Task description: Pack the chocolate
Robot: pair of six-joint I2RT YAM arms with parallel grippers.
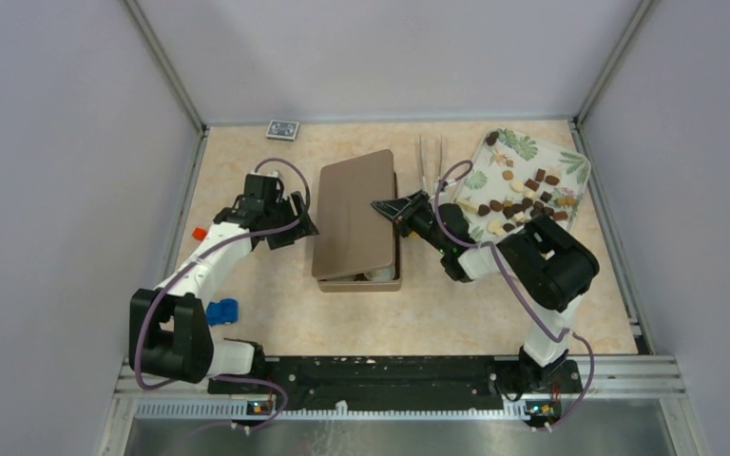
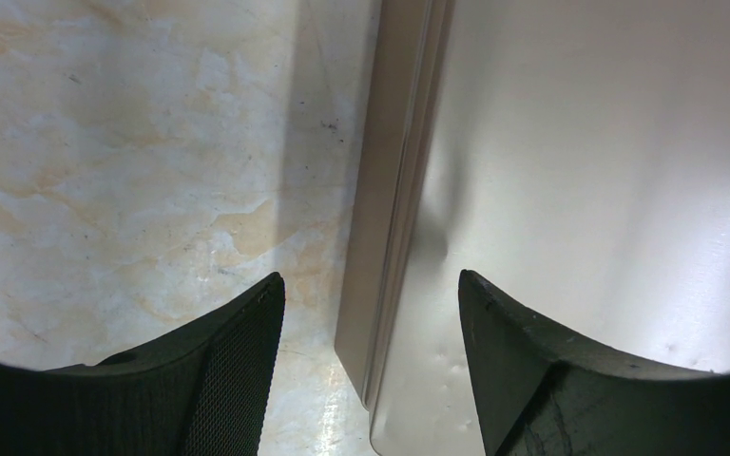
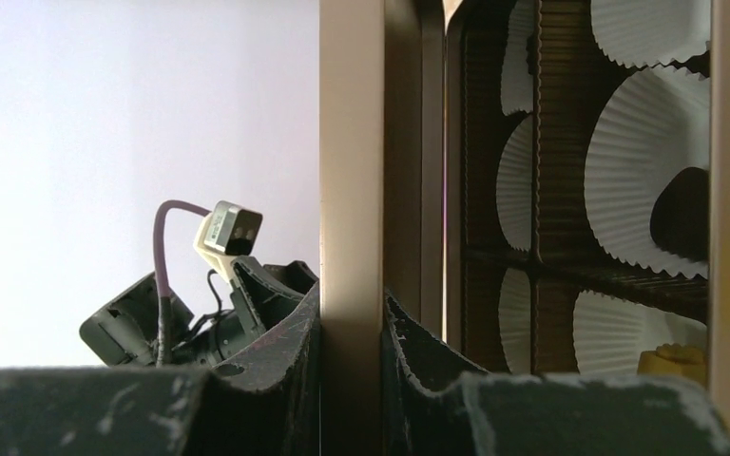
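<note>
**Lid pinched so the box can open**

The right fingers (image 3: pixel 280 380) are clamped on one edge of the lid (image 3: pixel 350 190), probably to lift it off the box (image 1: pixel 366 283) and bare the paper cups (image 3: pixel 632 180). The left fingers (image 2: pixel 233 380) are spread astride the opposite edge, gripping nothing, seemingly ready to steady it. The chocolate (image 1: pixel 523 198) lies mostly on the leaf-print tray (image 1: pixel 570 157), right of the box.

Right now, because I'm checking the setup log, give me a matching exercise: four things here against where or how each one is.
1 lid
2 chocolate
3 blue object
4 left gripper

A open
B on the leaf-print tray
C pinched by the right gripper
D straight on the table

Pairs: 1-C, 2-B, 3-D, 4-A
</note>
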